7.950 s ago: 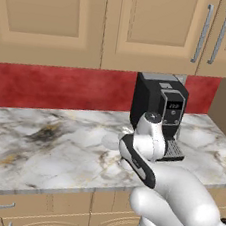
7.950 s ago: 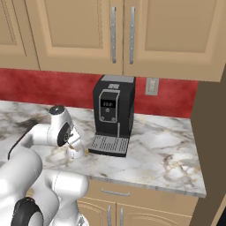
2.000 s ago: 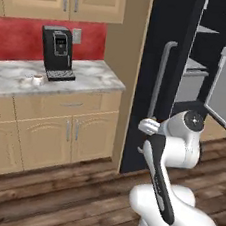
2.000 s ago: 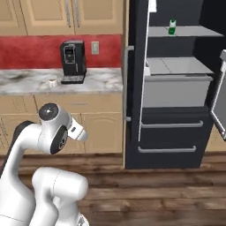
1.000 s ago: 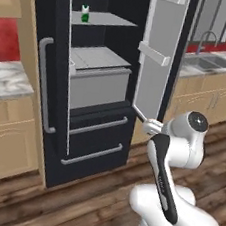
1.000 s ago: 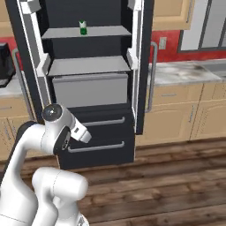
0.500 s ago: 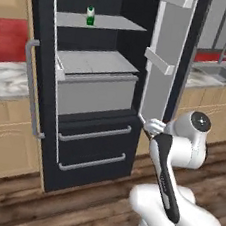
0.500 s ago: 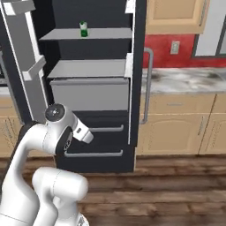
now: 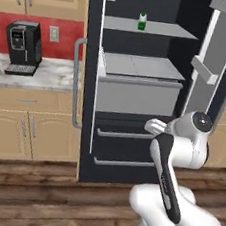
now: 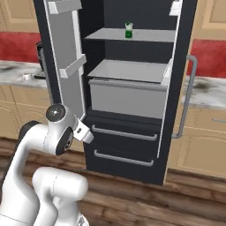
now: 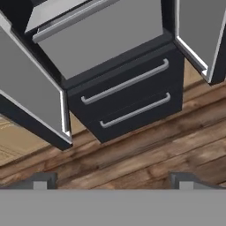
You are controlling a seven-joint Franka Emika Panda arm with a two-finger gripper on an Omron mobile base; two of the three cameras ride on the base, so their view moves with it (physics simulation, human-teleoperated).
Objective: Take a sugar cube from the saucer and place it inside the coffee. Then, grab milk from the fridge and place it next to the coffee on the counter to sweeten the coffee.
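- Fridge [image 9: 139,78] stands open, both doors swung wide, centre of both base views.
- Milk [image 9: 142,21] sits upright on the top shelf, upper centre of left base view; same carton at upper centre of right base view [image 10: 128,31]. Small thing, whitish top and green base; long axis vertical.
- Gripper [image 11: 110,183] hangs low, w/ the arm folded near the base. Hand view looks down at the two lower drawers and the wood floor, not at the shelf.
- Fingers [image 11: 42,181] spread full wide, nothing between them.
- Key relation: milk lies well above and beyond the fingers, near the front edge of the high shelf. So the reach looks to be up and forward, hand tipped to come at the carton from the front, fingers either side of its upright body.
- Coffee machine [image 9: 21,47] on the counter [image 9: 39,75] at left of left base view; a small whitish thing at the far left edge could be the cup or saucer, too small to tell.
- Judgement: sugar step can't be checked from here; milk fetch not yet begun in earnest.
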